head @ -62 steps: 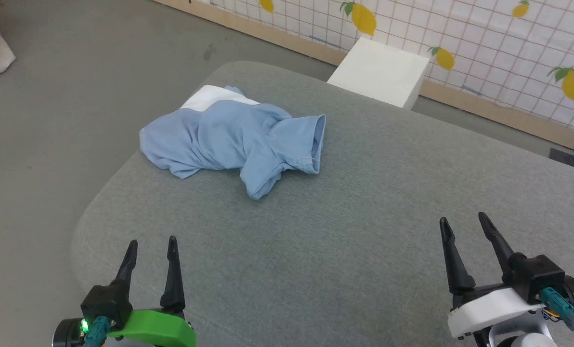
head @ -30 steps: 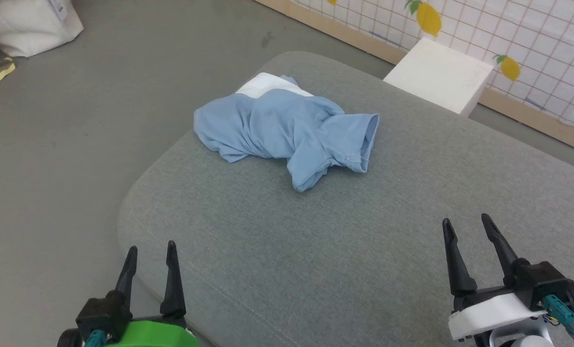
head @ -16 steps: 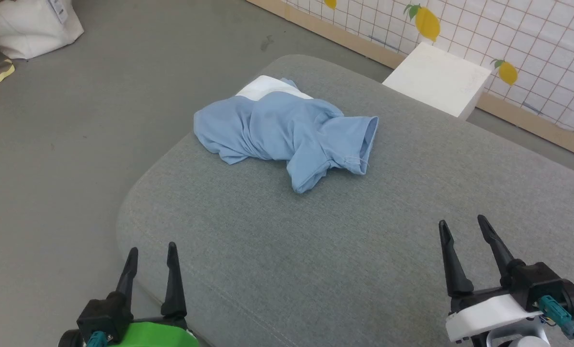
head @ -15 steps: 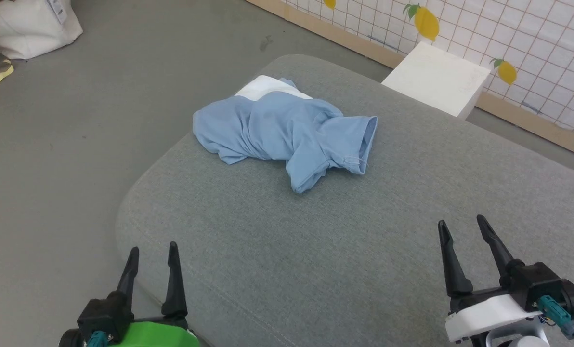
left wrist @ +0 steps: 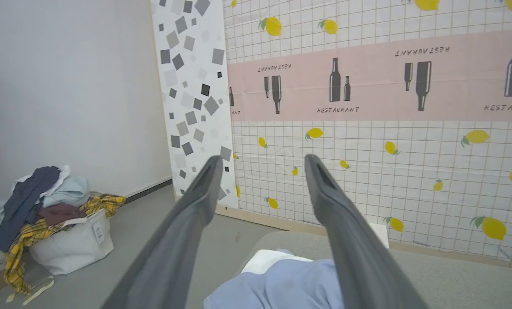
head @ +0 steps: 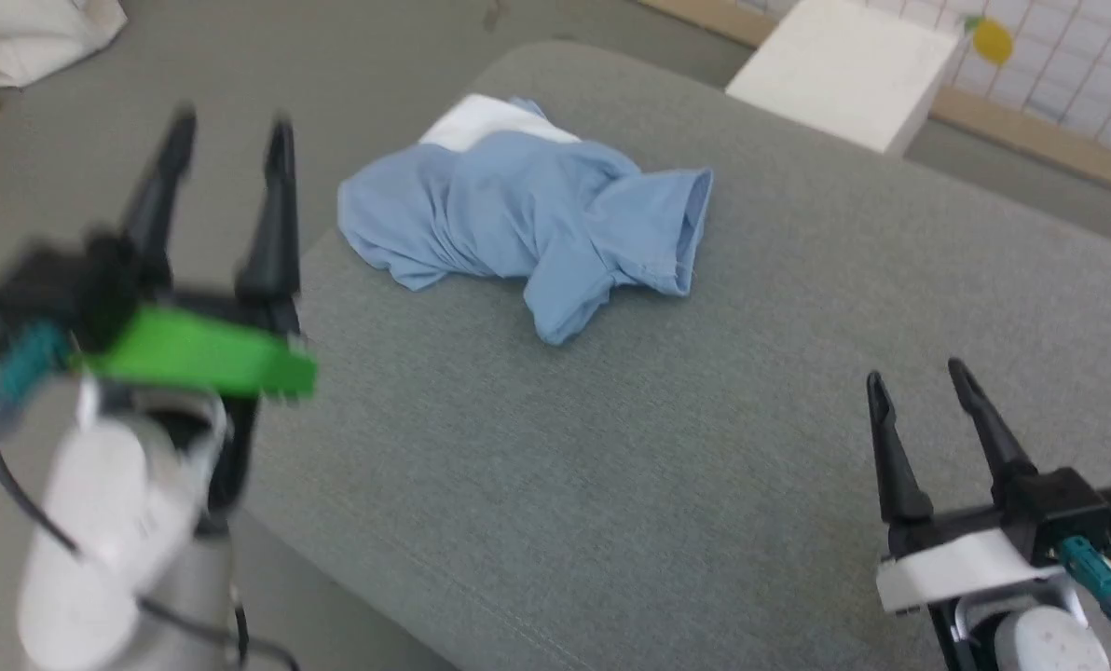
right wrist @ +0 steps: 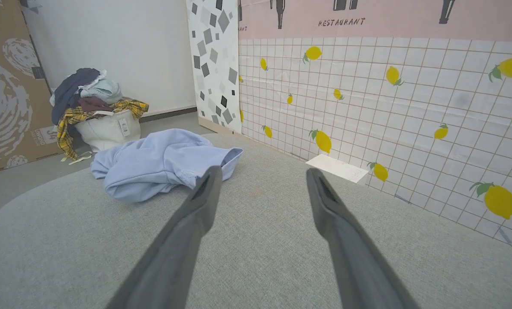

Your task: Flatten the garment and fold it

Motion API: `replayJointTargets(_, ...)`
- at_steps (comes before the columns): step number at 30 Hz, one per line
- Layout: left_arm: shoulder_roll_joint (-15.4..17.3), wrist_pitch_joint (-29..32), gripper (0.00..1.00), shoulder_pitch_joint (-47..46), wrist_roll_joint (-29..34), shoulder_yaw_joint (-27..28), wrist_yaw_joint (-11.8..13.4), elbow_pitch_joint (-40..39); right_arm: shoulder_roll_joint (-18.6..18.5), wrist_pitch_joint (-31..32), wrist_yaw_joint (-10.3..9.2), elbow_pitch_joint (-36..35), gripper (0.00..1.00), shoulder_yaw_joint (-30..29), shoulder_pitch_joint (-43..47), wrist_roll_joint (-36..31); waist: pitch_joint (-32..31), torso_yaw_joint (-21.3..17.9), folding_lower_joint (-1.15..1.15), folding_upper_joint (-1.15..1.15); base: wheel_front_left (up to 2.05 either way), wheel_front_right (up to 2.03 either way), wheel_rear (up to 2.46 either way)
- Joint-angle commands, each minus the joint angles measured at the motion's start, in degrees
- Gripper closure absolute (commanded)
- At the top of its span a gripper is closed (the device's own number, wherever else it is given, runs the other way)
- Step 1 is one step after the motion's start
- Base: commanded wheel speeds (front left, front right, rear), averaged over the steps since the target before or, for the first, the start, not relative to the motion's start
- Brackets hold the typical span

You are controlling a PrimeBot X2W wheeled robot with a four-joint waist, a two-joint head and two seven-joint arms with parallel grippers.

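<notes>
At 5 o'clock the right gripper (head: pixel 916 371) hovers over the grey cushion (head: pixel 658 485), fingers apart and empty. At 10 o'clock the left gripper (head: pixel 231 121) hangs higher, blurred, its fingers apart too. The garment (head: pixel 518 210) lies crumpled toward 12 o'clock, near the cushion's far edge. The reach is best aimed at a hem or sleeve edge, not the bunched middle, so the cloth spreads.

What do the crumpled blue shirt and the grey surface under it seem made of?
The crumpled light blue shirt: soft matte knit cloth, probably cotton jersey; it drapes in folds with stitched hems. The grey-green padded surface: woven upholstery fabric, likely over cushioning, judging by its fine weave, rounded edge and seam.
</notes>
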Motion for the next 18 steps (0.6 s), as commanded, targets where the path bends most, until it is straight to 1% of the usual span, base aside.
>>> replayJointTargets(1, 0.97, 2.10, 0.00, -4.03, -0.98, -0.17, -0.57, 0.89, 0.01, -0.34, -0.10, -0.67, 0.00, 0.15, -1.41, -1.06, 4.78, -2.49, 0.00, 0.00, 0.00, 0.00, 0.00)
replayJointTargets(8, 6.14, 13.68, 0.00, -20.56, -5.73, -3.56, -2.03, 7.21, -0.48, -0.06, -0.10, -3.19, 0.00, 0.68, -4.68, -4.23, 12.15, -5.51, 0.00, 0.00, 0.00, 0.00, 0.00)
replayJointTargets(12, 9.80, 19.09, 0.00, -26.62, -7.94, -6.51, -2.30, 11.12, -1.81, 1.43, -0.10, -6.34, 0.00, 0.82, -5.79, -4.82, 16.22, -7.08, 0.00, 0.00, 0.00, 0.00, 0.00)
replayJointTargets(15, 10.44, 21.42, 0.00, -29.79, -11.03, -7.78, -2.36, 14.48, -2.84, 2.78, -0.10, -8.94, 0.00, 0.32, -6.22, -4.84, 19.16, -8.06, 0.00, 0.00, 0.00, 0.00, 0.00)
replayJointTargets(18, 10.33, 24.20, 0.00, -31.33, -13.00, -8.93, -2.38, 18.44, -3.91, 3.76, -0.10, -11.31, 0.00, 0.29, -6.59, -4.68, 21.78, -8.89, 0.00, 0.00, 0.00, 0.00, 0.00)
